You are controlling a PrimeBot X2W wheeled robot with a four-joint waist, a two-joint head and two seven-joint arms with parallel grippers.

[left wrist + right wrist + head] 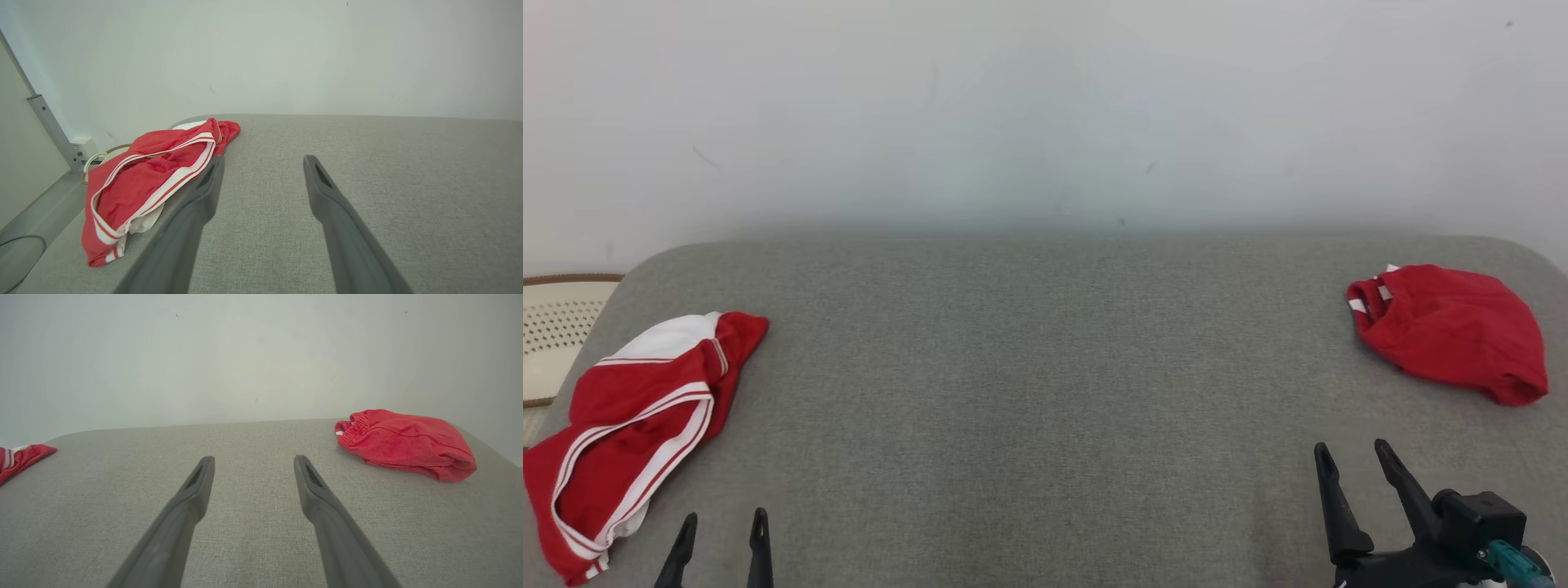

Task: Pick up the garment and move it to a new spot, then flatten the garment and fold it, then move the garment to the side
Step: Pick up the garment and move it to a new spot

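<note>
Garment (637, 425) lying crumpled at the table's (1045, 367) left edge, nothing started yet.
Left gripper (725, 518) and right gripper (1352, 446) both spread, empty; pickup, flattening, folding all remain. Another red bundle (1454, 331) sits far right.

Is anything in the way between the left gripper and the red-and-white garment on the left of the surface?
Nothing visible. The open left gripper sits just beside the red-and-white garment, with only bare grey surface between them.
</note>
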